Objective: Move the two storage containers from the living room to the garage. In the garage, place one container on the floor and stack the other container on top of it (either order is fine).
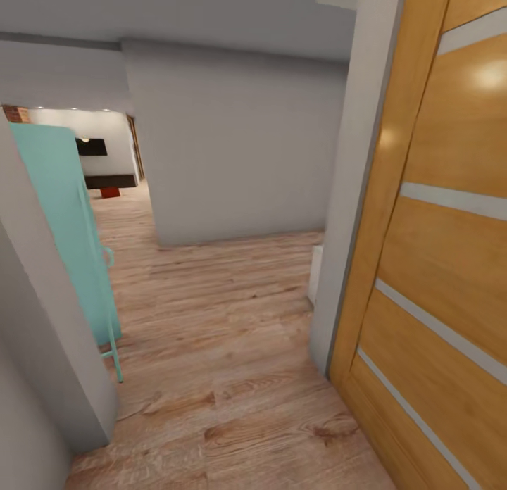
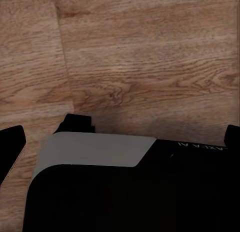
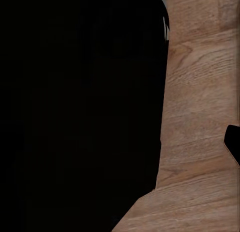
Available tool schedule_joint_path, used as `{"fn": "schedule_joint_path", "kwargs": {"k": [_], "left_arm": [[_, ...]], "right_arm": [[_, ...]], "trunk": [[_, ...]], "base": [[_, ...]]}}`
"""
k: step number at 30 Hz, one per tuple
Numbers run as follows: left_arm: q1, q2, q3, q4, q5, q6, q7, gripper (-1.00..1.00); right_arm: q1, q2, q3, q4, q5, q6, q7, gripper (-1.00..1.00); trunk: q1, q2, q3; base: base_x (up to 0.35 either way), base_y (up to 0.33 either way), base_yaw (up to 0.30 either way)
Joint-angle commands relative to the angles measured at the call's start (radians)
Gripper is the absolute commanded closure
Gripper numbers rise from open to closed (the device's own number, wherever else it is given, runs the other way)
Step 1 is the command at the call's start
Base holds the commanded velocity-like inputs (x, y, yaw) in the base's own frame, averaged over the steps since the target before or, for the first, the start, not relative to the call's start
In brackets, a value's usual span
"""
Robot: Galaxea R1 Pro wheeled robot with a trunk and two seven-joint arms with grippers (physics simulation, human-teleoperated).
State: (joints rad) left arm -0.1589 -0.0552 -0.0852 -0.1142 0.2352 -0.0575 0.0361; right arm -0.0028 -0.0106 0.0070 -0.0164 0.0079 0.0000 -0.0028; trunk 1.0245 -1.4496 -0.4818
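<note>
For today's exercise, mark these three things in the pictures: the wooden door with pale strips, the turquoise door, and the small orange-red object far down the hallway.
wooden door [image 1: 451,265], head view, on a middle wood panel.
turquoise door [image 1: 60,222], head view, on its flat face.
orange-red object [image 1: 109,191], head view, on its front side.

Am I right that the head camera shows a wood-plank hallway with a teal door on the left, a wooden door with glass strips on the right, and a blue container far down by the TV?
Not quite: in the head view the far container is orange-red, not blue. The rest holds.
</note>
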Motion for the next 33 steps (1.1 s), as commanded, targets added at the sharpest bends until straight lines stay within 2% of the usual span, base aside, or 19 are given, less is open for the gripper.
{"fn": "schedule_joint_path", "kwargs": {"k": [1, 19, 33], "left_arm": [[-0.001, 0.0, -0.009, 0.001, 0.009, -0.004, 0.004, -1.0], [-0.001, 0.0, -0.008, 0.001, 0.012, -0.004, 0.004, -1.0], [-0.001, 0.0, -0.008, 0.001, 0.012, -0.005, 0.004, -1.0]], "right_arm": [[0.0, 0.0, 0.001, 0.0, 0.001, 0.0, 0.0, -1.0], [0.0, 0.0, 0.001, 0.0, 0.001, 0.0, 0.0, -1.0], [0.0, 0.0, 0.001, 0.0, 0.0, 0.0, 0.0, -1.0]], "trunk": [[0.001, 0.0, -0.001], [0.001, 0.0, -0.001], [0.001, 0.0, -0.001]], "base": [[0.33, 0.0, 0.0], [0.329, 0.002, 0.0], [0.309, 0.1, 0.0]]}}
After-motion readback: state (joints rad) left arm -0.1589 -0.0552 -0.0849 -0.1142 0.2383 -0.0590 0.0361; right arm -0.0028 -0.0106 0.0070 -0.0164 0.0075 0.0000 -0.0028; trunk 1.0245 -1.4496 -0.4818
